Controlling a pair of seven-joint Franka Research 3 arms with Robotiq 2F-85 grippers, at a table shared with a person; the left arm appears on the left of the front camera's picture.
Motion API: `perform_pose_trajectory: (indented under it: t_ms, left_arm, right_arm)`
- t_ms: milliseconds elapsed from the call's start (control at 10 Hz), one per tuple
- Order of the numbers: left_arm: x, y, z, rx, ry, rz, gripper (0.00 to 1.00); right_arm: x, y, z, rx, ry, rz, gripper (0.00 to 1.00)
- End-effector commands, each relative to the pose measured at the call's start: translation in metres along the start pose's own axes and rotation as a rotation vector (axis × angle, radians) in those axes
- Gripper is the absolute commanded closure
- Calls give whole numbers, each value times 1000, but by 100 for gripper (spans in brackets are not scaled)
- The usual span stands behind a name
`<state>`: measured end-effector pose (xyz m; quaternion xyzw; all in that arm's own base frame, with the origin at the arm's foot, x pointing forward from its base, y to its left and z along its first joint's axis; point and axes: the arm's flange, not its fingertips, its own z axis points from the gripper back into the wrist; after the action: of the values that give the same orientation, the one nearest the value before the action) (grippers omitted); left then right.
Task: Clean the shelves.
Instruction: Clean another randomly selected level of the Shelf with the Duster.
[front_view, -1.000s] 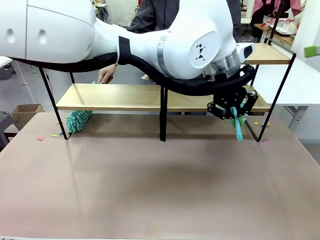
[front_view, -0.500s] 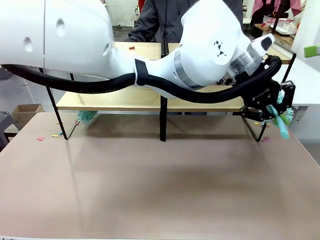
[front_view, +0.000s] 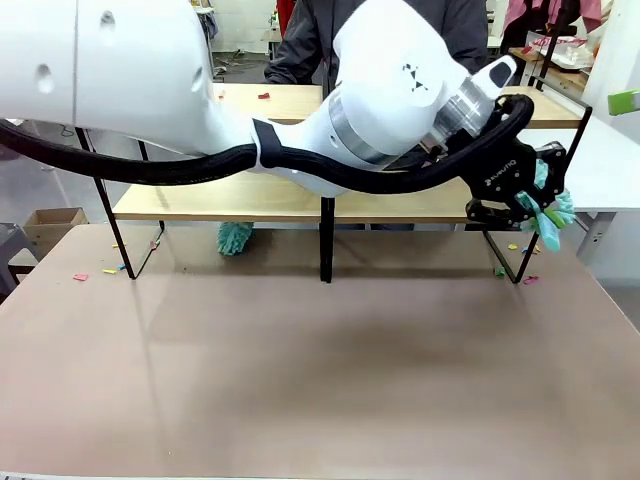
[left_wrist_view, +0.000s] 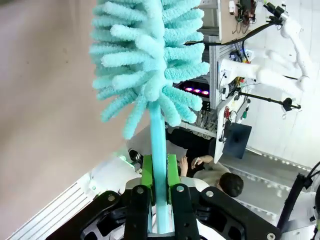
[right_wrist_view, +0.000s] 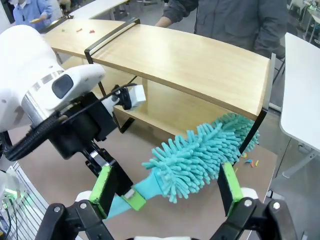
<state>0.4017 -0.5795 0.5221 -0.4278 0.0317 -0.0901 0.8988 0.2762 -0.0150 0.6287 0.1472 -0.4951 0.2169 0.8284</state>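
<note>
Left gripper (left_wrist_view: 160, 174) is clamped tight on the thin teal handle of the fluffy teal microfibre duster (left_wrist_view: 150, 55). The arm reaches across to the right end of the two-tier light-wood shelves in a black metal frame (front_view: 230, 195). The duster's long axis runs from the jaws toward the end of the lower board, with the fluffy tip by the frame's end upright (contact with the wood cannot be told). Right gripper (right_wrist_view: 165, 186) is spread wide, holds nothing, and sits close by. Judgement: the next stroke should run leftward along the board.

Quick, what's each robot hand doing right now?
Left gripper: closed on the teal duster handle.
Right gripper: jaws open, holding nothing.
</note>
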Motion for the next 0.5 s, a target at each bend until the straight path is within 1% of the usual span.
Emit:
perform_pose_trajectory:
  t_ms: [0, 200, 300, 400]
  left_arm:
    - [-25, 12, 23, 7, 40, -23, 87]
    - [-54, 17, 48, 19, 97, -75, 87]
    - [-70, 19, 58, 26, 139, -100, 87]
    - [-90, 25, 74, 63, 196, -131, 87]
  right_arm:
    - [0, -1, -1, 0, -3, 1, 0]
    - [0, -1, -1, 0, -3, 1, 0]
    - [0, -1, -1, 0, -3, 1, 0]
    - [0, -1, -1, 0, -3, 1, 0]
